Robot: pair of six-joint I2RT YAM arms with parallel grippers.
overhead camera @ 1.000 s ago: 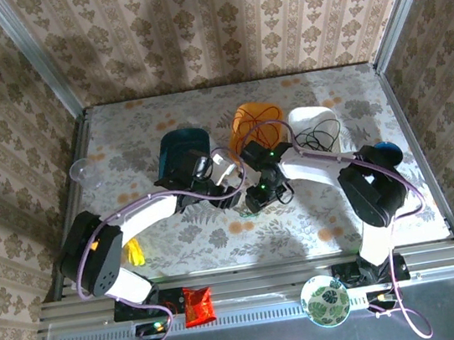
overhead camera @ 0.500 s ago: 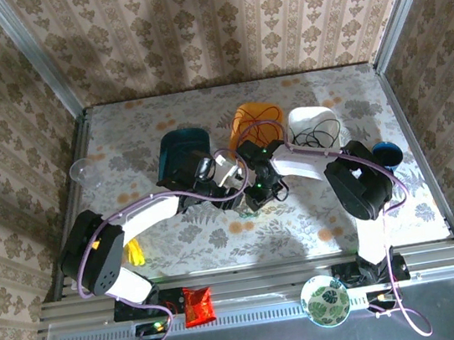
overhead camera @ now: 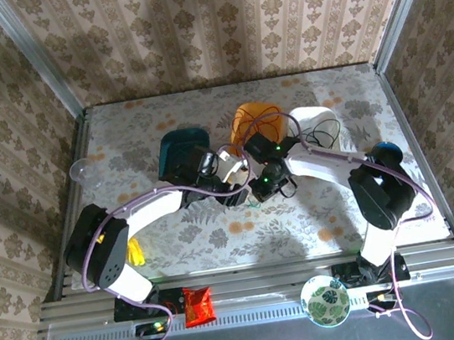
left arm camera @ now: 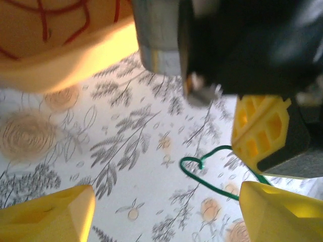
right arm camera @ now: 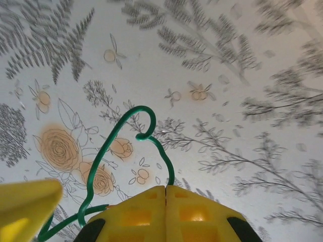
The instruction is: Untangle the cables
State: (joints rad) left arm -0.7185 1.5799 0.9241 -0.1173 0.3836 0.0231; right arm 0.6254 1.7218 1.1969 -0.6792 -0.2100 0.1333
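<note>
In the right wrist view my right gripper (right arm camera: 165, 190) is shut on the green cable (right arm camera: 103, 151), which curls out from between the yellow pads into a small hook on the table. My left gripper (left arm camera: 166, 201) stands open just beside it, with the green cable (left arm camera: 202, 164) lying between and ahead of its fingers, untouched. From above, both grippers meet mid-table, left (overhead camera: 236, 187) and right (overhead camera: 263, 188). The red cable (overhead camera: 256, 120) lies coiled in an orange bowl (overhead camera: 241, 117). The black cable (overhead camera: 321, 133) sits in a white bowl (overhead camera: 308, 116).
A teal bowl (overhead camera: 181, 147) stands behind the left arm. A clear cup (overhead camera: 81, 169) sits at the left edge and a blue dish (overhead camera: 387, 149) at the right. A yellow item (overhead camera: 133, 251) lies by the left base. A red packet (overhead camera: 198, 303) and a patterned bowl (overhead camera: 326, 300) rest on the front rail.
My right gripper has closed onto the green cable, and its wrist has shifted slightly toward the back right. The left gripper has stayed open and nearly still.
</note>
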